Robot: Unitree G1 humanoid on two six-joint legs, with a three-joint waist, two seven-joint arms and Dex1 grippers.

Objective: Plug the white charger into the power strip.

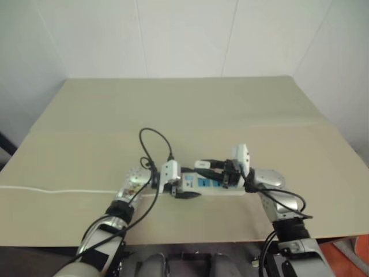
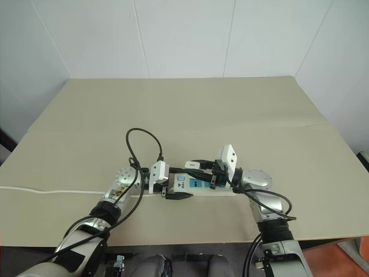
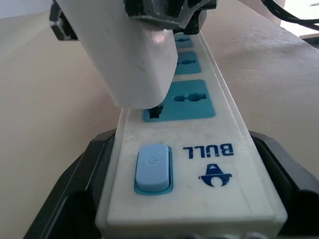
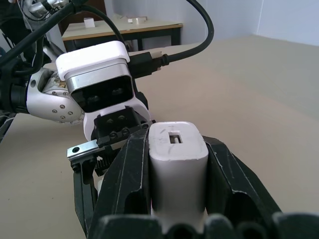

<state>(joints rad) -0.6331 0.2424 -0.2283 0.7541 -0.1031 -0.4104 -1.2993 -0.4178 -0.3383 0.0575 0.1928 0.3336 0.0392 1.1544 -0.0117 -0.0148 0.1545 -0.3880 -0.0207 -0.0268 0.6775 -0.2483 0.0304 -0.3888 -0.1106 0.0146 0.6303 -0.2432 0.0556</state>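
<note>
White charger [image 4: 177, 164], clenched in right gripper [image 4: 177, 199], hovers at the first socket of the power strip [image 3: 199, 164], braced between left gripper's [image 2: 176, 195] spread fingers; next, press prongs home.

A beige table [image 2: 190, 109] is seen, on which the power strip [image 2: 199, 186] is laid near the front edge, its thin white cable [image 2: 52, 191] trailing leftward.

"BULL" on the power strip [image 3: 199, 149]
</note>
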